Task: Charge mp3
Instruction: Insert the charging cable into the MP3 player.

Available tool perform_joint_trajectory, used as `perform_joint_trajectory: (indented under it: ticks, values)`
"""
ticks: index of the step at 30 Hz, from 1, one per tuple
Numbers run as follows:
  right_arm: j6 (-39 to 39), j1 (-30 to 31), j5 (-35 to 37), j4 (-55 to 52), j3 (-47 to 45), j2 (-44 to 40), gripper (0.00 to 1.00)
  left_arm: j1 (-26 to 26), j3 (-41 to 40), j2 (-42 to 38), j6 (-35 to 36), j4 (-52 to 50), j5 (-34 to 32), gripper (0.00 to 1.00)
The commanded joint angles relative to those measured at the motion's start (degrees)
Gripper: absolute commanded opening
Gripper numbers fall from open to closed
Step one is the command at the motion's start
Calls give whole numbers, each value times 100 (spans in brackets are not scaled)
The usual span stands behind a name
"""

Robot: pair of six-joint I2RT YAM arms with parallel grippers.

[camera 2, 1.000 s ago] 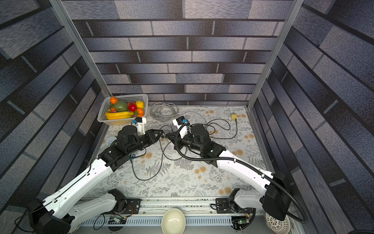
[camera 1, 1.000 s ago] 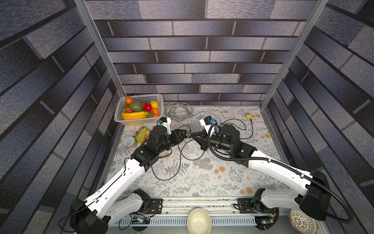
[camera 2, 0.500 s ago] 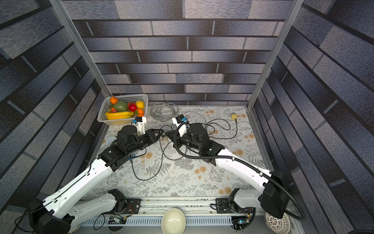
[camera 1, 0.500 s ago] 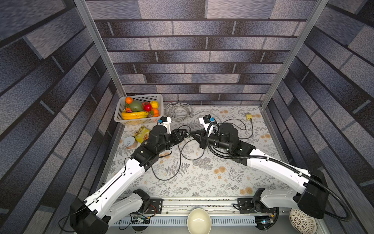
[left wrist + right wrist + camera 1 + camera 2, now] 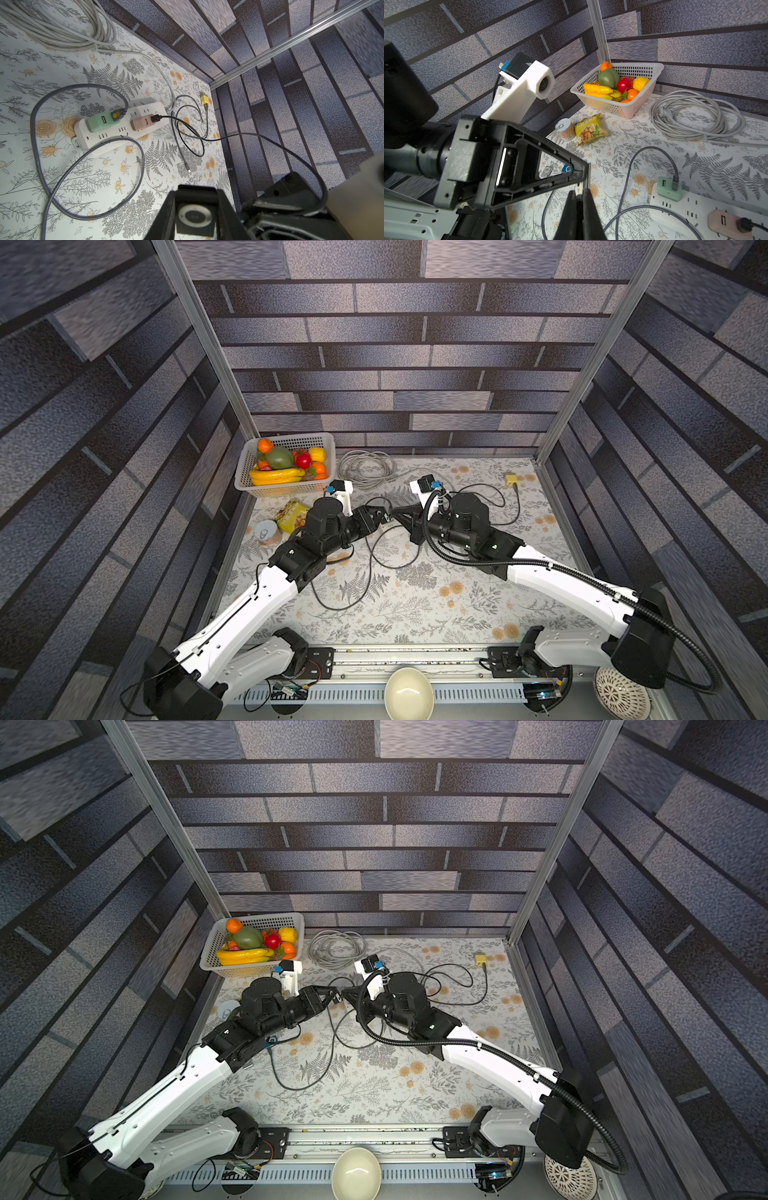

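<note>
Floral-print desk, brick-patterned walls. The mp3 player is being pinched by the left fingers, raised near the power strip. The cable plug is being squeezed between the right fingers, facing it. Likely best: plug squared to port, eased in slowly. Left arm and right arm are being held outstretched, tips meeting.

— How many chargers?
— Three: a green charger and a pink charger, both in the one power strip, and a yellow charger loose on the surface.
— Cables?
— Three thin ones: a grey cable, a black cable and the yellow charger's lead. Plus one thick coiled cord.
— And the rest?
— One mp3 player, one can, one snack bag, one bowl, and one basket of fruit, heaped too close to count.
</note>
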Motion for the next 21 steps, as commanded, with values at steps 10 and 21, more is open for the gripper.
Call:
perform_joint_trajectory:
  ticks: [10,21]
  values:
    - [48,36,-209,-1,101,82,0,-25,-51,-157,113,149,-4,9]
    - [45,33,-70,-19,82,187,0,-25,-60,-192,106,276,103,9]
